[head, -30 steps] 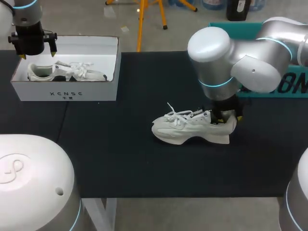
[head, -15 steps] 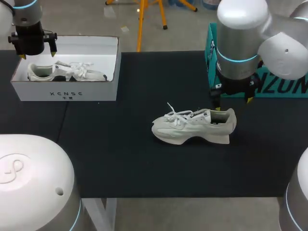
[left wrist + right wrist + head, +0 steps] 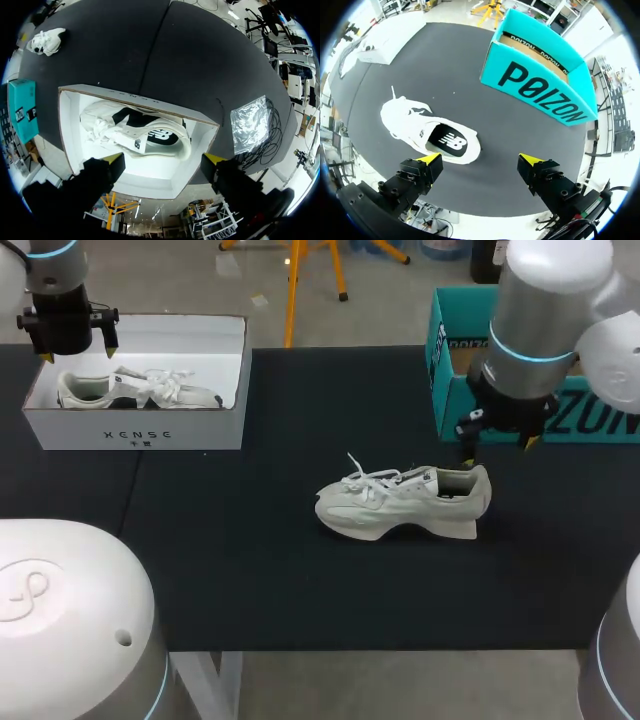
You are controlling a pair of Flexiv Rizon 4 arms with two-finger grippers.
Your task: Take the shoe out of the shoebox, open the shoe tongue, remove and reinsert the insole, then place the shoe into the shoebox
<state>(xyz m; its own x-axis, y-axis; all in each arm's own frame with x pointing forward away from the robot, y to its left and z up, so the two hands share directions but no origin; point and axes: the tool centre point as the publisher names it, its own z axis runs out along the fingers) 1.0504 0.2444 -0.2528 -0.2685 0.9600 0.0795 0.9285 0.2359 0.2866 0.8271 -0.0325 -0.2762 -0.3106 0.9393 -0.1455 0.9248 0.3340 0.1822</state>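
A white sneaker (image 3: 400, 502) lies on its sole in the middle of the black table, toe to the left, laces loose; the right wrist view shows it (image 3: 432, 137) beneath and slightly ahead of the fingers. My right gripper (image 3: 497, 445) hangs open above and just behind the heel, holding nothing. A white shoebox (image 3: 140, 425) stands at the back left with a second white sneaker (image 3: 140, 388) inside. My left gripper (image 3: 77, 353) hovers open over the box's left end; its wrist view looks down on that sneaker (image 3: 135, 137) inside the box (image 3: 135, 97).
An open teal box (image 3: 470, 390) stands at the back right, close behind my right gripper (image 3: 481, 160). A crinkled clear plastic bag (image 3: 250, 117) lies on the table beside the white box.
My right gripper has let go of the sneaker's heel, opened, and risen back to the right toward the teal box. The sneaker stays on the table. The left arm has not moved.
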